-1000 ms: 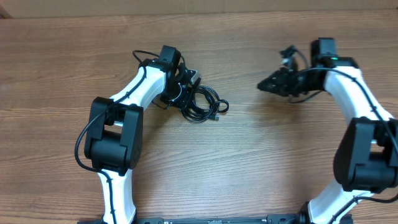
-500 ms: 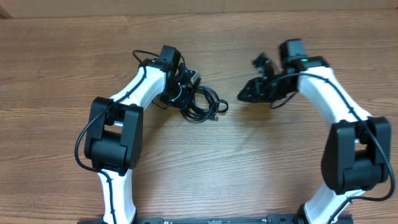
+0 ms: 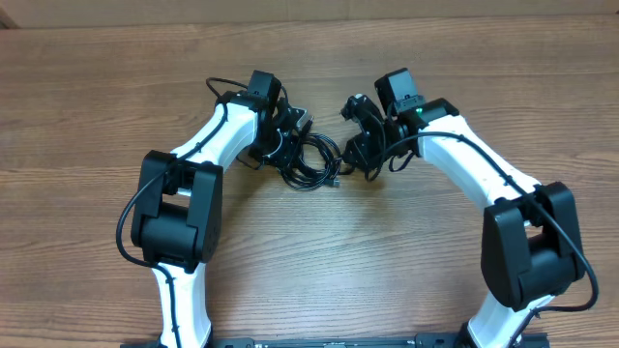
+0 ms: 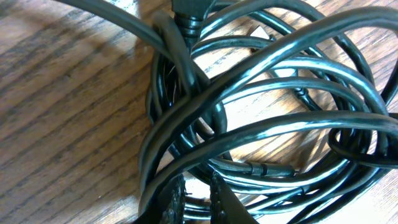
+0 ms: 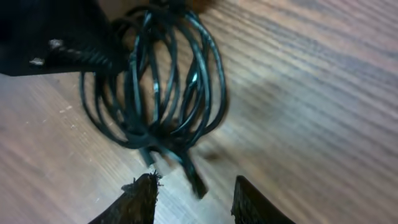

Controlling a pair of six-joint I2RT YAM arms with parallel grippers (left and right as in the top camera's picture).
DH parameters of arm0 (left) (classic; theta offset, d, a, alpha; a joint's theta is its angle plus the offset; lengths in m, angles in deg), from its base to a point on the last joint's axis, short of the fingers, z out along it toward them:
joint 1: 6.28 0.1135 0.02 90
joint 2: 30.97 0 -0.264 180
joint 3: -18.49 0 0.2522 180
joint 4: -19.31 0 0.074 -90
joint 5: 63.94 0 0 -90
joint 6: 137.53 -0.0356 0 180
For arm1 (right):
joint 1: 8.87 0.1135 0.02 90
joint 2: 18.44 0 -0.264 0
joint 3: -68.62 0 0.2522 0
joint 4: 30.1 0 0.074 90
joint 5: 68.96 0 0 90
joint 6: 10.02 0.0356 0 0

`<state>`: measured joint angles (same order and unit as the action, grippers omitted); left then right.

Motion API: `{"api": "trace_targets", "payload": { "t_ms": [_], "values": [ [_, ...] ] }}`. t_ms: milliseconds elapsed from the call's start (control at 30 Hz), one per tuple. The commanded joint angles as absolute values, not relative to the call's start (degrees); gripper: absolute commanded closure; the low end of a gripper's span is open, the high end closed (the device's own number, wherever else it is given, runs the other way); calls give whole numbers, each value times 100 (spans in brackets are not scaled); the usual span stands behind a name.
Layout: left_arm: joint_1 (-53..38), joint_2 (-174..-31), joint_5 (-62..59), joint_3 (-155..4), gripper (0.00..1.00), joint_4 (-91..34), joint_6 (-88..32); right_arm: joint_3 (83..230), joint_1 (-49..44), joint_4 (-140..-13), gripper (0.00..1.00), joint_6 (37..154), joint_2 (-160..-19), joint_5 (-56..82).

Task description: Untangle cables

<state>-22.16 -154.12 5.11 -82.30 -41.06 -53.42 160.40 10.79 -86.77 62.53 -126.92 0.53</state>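
From above, we see the right gripper (image 3: pixel 350 155), a second ago far right of frame, now beside the cables (image 3: pixel 314 159) coiled at upper centre, where the left gripper (image 3: pixel 288 143) has not budged. At the left wrist our fingers (image 4: pixel 171 202) sit nearly together, pinching a strand at the coil's lower edge. At the right wrist, jaws newly parted and empty frame a loose plug end (image 5: pixel 194 177) low in the picture, our likely next grab

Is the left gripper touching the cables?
Touching. Left wrist view: the left gripper pinches the cables, strands pressed against both fingers.
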Motion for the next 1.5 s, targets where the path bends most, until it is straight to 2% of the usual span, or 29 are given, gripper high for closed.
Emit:
{"api": "trace_targets", "payload": {
  "t_ms": [0, 100, 233, 800, 967, 1067, 1167, 1467],
  "values": [
    [-2172, -15570, 653, -8204, 83, -4093, -5263, 15677, 1116, -8290, 61, 6141, -12496, 217],
    [-2172, -15570, 653, -8204, 83, -4093, -5263, 15467, 1116, -7956, 62, 6141, -12496, 212],
    [-2172, -15570, 653, -8204, 83, -4091, -5263, 15395, 1116, -7858, 72, 6143, -12496, 118],
    [-2172, -15570, 655, -8204, 83, -4093, -5263, 15170, 1116, -7521, 73, 5971, -12500, -87],
    [-2172, -15570, 653, -8204, 83, -4093, -5263, 15122, 1116, -7394, 81, 5973, -12500, -92],
    [-2172, -15570, 653, -8204, 83, -4093, -5263, 15122, 1116, -7381, 96, 5979, -12500, -100],
    [-2172, -15570, 653, -8204, 83, -4093, -5263, 15159, 1083, -7407, 96, 6139, -12491, -142],
    [-2172, -15570, 653, -8204, 83, -4093, -5263, 15456, 436, -7567, 96, 7099, -12386, -2094]
  ]
}}
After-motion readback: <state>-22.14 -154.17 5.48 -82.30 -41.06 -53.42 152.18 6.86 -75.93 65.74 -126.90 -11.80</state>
